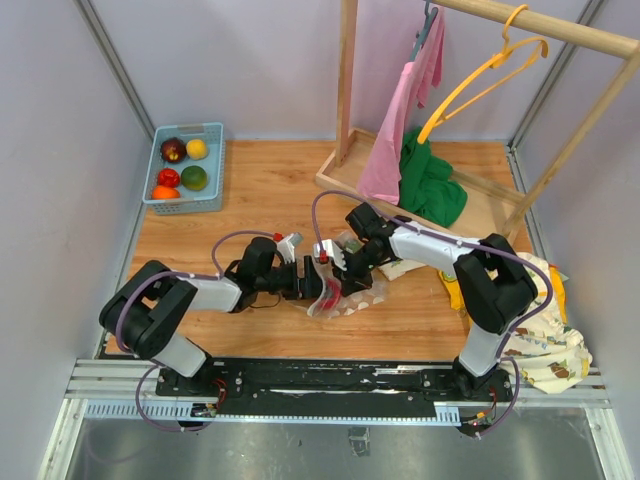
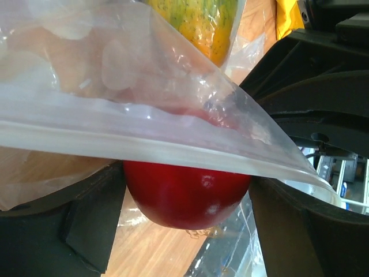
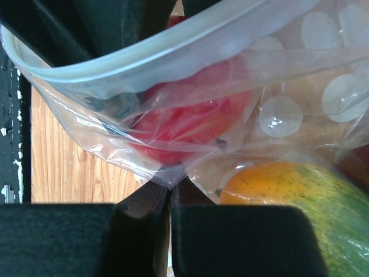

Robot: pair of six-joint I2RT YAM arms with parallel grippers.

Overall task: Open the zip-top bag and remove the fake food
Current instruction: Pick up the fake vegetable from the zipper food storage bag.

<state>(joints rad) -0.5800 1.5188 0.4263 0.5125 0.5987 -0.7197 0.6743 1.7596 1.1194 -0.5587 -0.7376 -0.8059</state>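
Observation:
The clear zip-top bag (image 1: 345, 298) lies on the wooden table between both arms. In the left wrist view its white zip strip (image 2: 144, 147) crosses over a red fake fruit (image 2: 184, 193). My left gripper (image 2: 187, 231) has its jaws wide apart, and the red fruit fills the gap between them. A yellow-green fruit (image 2: 202, 23) lies deeper in the bag. My right gripper (image 3: 171, 190) is shut on a fold of the bag's plastic (image 3: 277, 115), just below the red fruit (image 3: 184, 127) and beside an orange-green fruit (image 3: 288, 190).
A blue basket (image 1: 215, 170) at the back left holds several fake fruits. A wooden clothes rack at the back right carries a pink garment (image 1: 395, 130), a green garment (image 1: 432, 185) and a yellow hanger (image 1: 480, 80). A yellow-and-white cloth (image 1: 545, 340) lies at the right edge.

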